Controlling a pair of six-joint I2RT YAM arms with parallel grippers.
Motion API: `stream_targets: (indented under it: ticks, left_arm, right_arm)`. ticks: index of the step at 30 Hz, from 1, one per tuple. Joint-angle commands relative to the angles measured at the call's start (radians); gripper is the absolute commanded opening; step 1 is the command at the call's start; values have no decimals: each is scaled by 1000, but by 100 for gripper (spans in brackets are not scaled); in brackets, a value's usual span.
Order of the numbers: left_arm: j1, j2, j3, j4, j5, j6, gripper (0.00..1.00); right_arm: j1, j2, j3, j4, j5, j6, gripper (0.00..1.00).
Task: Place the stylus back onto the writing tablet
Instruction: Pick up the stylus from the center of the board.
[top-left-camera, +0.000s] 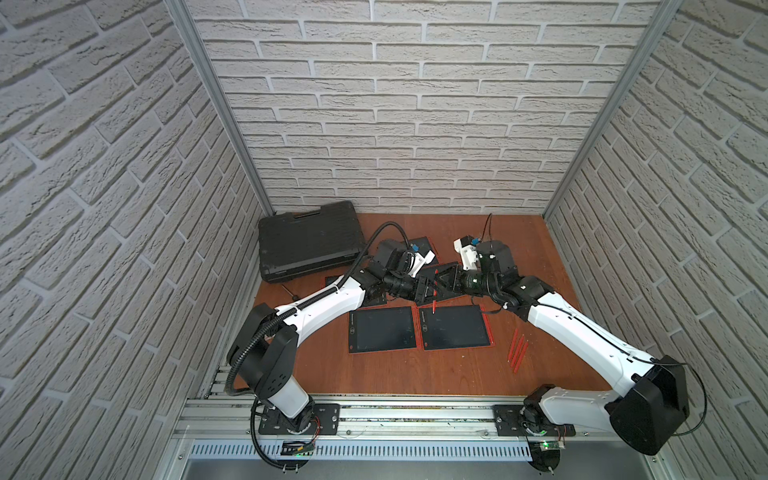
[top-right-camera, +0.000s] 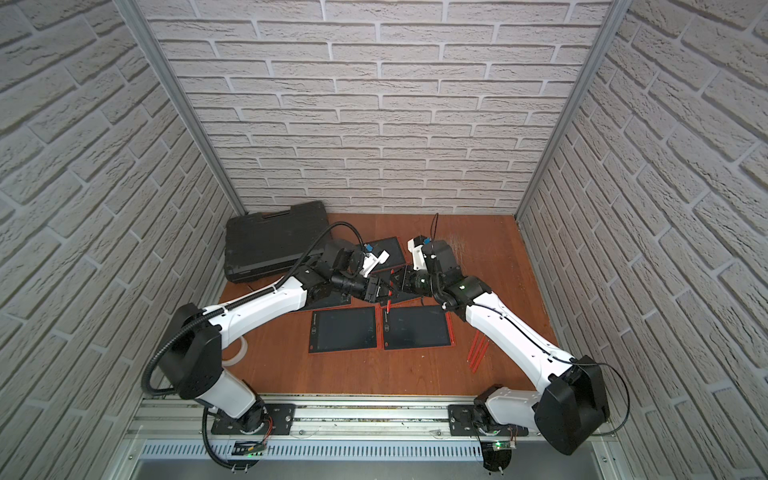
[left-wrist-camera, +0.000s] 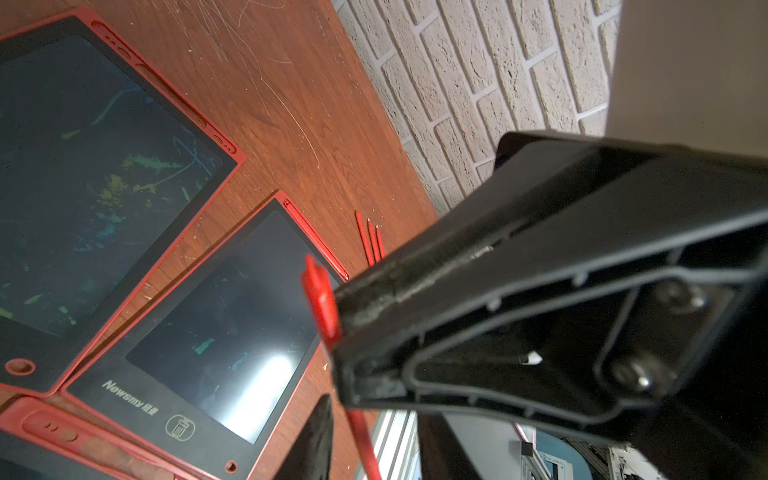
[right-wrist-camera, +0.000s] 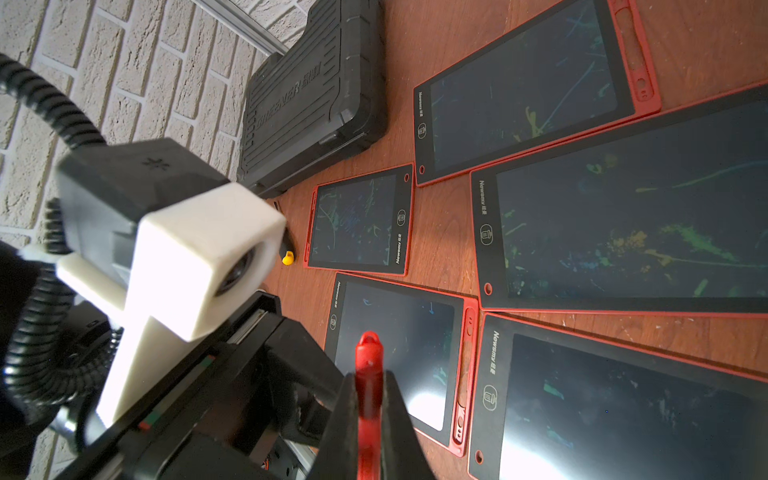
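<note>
Brick-patterned walls (top-left-camera: 415, 124) on three sides of a scuffed wooden bench (top-left-camera: 415, 374). Nose to nose above its middle, left claw (top-left-camera: 430, 291) and right claw (right-wrist-camera: 369, 388). Pinched tight between the right claw's two fingers (right-wrist-camera: 401, 415), a red stylus (right-wrist-camera: 368, 353), clear of the bench and roughly upright in both top views, lower end over the far edge of a red-framed writing tablet (top-left-camera: 455, 328); touching the screen or not, impossible to tell. Left claw close beside the same stylus, one dark finger (left-wrist-camera: 313, 436) just beside the red shaft; clamped on it or merely near, likewise impossible to tell. Second tablet (top-left-camera: 382, 330) flat alongside on the left, more tablets (top-right-camera: 390, 249) farther back beneath the claws. Three spare styluses (top-left-camera: 517, 351) side by side on the wood to the right. Black carrying case (top-left-camera: 309, 245) in the far left corner.
</note>
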Motion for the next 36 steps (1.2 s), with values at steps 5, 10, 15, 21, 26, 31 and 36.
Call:
stream_targets:
  ticks: [5, 10, 15, 21, 26, 31, 36]
  left_arm:
    - [-1, -8, 1, -3, -12, 12, 31]
    - [9, -11, -2, -7, -32, 2, 31]
    - [10, -12, 5, -45, -92, 11, 36]
    - [10, -20, 4, -53, -125, 13, 37]
    - [10, -19, 4, -51, -126, 14, 35]
    - [9, -31, 5, -66, -150, 28, 30]
    - [9, -19, 9, -70, -144, 23, 27]
  right_arm:
    - [13, 2, 23, 13, 36, -17, 11]
    - [22, -3, 24, -13, 80, -23, 10]
    - [37, -3, 29, -33, 132, -23, 10]
    - [62, 17, 46, -43, 176, -13, 10]
    - [80, 40, 60, -41, 197, -7, 10]
    - [90, 58, 70, -58, 232, 9, 10]
    - [100, 70, 67, -43, 233, 25, 10]
